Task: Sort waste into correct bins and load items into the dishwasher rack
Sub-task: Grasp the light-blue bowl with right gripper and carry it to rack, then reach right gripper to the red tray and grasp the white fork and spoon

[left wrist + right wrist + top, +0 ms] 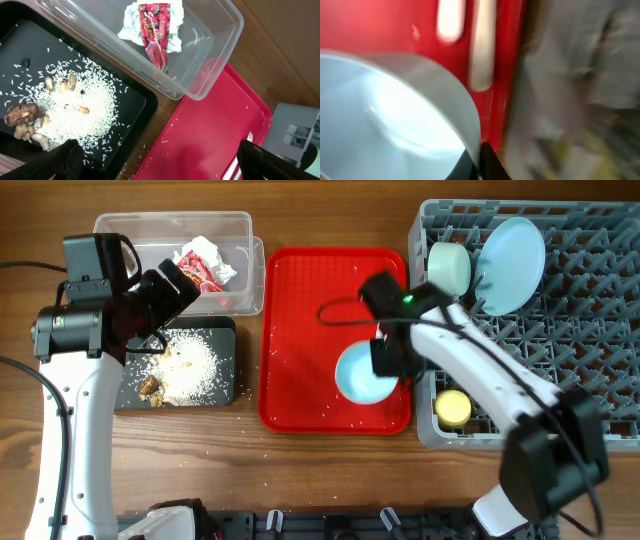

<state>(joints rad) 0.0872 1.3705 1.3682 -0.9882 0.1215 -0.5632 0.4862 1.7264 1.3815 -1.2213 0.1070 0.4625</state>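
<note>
- Light blue bowl (pixel 360 375) is held above the red tray (pixel 300 300), at its rack-side edge. My right gripper (pixel 388 358) pinches its rim. Not yet loaded.
- Two blurred white utensils (pixel 481 52), presumably fork and spoon, lie just beside the bowl. Also left to load.
- Dishwasher rack (pixel 600 330) already holds the green bowl (pixel 450 268), blue plate (pixel 510 250) and yellow cup (pixel 453 408).
- Waste looks sorted: napkin (pixel 131 27) and wrapper (pixel 155 35) in the clear tub (pixel 220 45), rice (pixel 85 110) in the black tray (pixel 135 100). Stray grains dot the red tray and desk (pixel 330 480).
- Left gripper (pixel 157 150) hangs spread, empty.
</note>
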